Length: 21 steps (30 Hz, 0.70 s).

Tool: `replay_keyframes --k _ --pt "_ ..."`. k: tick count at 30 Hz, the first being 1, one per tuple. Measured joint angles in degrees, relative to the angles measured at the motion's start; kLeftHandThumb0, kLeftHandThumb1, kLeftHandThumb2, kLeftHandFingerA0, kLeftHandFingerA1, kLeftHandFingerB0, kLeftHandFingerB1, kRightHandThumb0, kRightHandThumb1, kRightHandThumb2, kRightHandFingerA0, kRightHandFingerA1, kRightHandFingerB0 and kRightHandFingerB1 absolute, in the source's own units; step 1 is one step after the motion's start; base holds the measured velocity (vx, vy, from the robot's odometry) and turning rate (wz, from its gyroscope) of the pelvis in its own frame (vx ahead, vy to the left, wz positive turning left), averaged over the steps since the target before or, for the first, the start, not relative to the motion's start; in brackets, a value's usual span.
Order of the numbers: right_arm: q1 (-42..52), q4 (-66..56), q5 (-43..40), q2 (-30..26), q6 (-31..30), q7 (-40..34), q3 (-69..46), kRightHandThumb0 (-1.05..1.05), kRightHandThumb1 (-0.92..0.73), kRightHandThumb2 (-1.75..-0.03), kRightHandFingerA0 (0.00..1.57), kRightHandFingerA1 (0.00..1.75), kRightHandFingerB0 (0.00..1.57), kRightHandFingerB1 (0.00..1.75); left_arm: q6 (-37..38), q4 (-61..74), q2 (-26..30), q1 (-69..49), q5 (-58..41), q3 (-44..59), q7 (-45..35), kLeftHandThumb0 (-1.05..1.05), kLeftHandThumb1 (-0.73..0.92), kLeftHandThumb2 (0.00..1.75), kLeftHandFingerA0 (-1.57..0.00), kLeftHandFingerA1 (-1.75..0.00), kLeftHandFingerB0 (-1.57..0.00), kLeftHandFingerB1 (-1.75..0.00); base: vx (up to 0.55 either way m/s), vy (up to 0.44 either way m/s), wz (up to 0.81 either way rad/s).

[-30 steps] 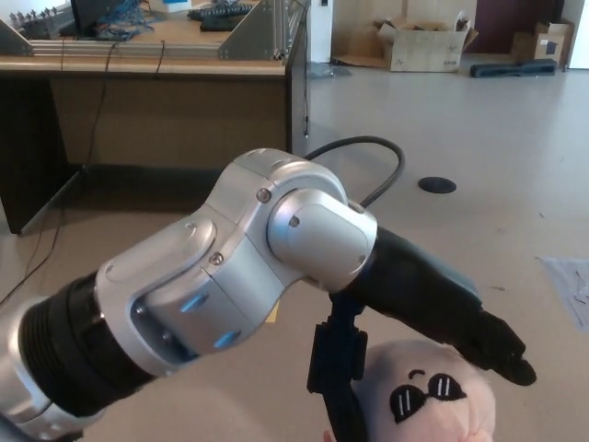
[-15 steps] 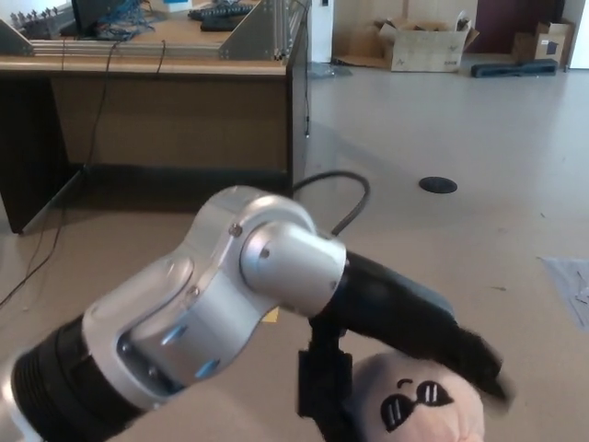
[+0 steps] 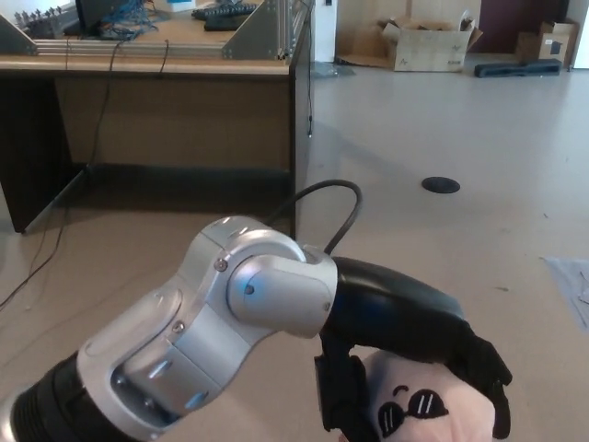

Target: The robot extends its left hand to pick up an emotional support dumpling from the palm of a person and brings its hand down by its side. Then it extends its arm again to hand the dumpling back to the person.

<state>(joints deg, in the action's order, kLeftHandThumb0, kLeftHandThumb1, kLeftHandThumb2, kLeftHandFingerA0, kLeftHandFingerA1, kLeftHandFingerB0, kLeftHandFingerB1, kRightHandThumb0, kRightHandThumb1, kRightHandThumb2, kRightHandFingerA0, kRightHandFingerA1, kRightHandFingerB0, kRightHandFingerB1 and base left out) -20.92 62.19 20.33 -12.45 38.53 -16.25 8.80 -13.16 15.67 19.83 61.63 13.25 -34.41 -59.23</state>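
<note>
floor [image 3: 479,138]: beige | wooden desk [image 3: 156,101]: rear left | cardboard box [image 3: 428,46]: far wall

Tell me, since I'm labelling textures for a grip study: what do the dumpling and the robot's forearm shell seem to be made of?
The dumpling looks like soft plush fabric: pale, matte, fuzzy surface with a dark sunglasses face. The forearm shell appears to be smooth silver metal or painted plastic, with a satin sheen and visible screws. The left hand closed over the dumpling looks matte black plastic.

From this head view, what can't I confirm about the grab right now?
- Dumpling: its lower part is cut off by the bottom edge.
- The person's palm: cannot be made out.
- Left hand: its contact with the dumpling is hidden beneath the hand's own body.
- Right hand: outside the picture.
</note>
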Motion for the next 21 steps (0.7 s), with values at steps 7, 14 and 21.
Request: replay_keyframes --k 7,14,21 --pt "0.0 0.3 0.5 0.0 0.4 -1.0 0.2 -0.37 -0.62 -0.58 0.75 0.80 0.75 0.51 0.4 0.1 0.0 -0.8 0.0 1.3 0.3 -0.27 0.73 0.61 -0.73 -0.49 -0.68 -0.42 0.00 0.000 0.00" --pt "-0.7 0.3 0.1 0.6 -1.2 -0.6 -0.7 -0.26 -0.56 -0.56 0.77 0.92 0.82 0.51 0.4 0.4 -3.2 -3.7 -0.5 9.0 4.6 -0.16 0.68 0.77 -0.76 -1.72 -0.84 -1.05 0.00 0.000 0.00" --pt "-1.3 -0.1 -0.4 1.0 -3.8 0.1 -1.3 -0.26 -0.55 -0.57 0.83 0.56 0.81 0.51 3.0 -1.1 -5.6 -4.2 -0.6 17.6 10.9 -0.12 0.65 0.72 -0.93 -1.38 -0.96 -0.79 0.00 0.000 0.00"
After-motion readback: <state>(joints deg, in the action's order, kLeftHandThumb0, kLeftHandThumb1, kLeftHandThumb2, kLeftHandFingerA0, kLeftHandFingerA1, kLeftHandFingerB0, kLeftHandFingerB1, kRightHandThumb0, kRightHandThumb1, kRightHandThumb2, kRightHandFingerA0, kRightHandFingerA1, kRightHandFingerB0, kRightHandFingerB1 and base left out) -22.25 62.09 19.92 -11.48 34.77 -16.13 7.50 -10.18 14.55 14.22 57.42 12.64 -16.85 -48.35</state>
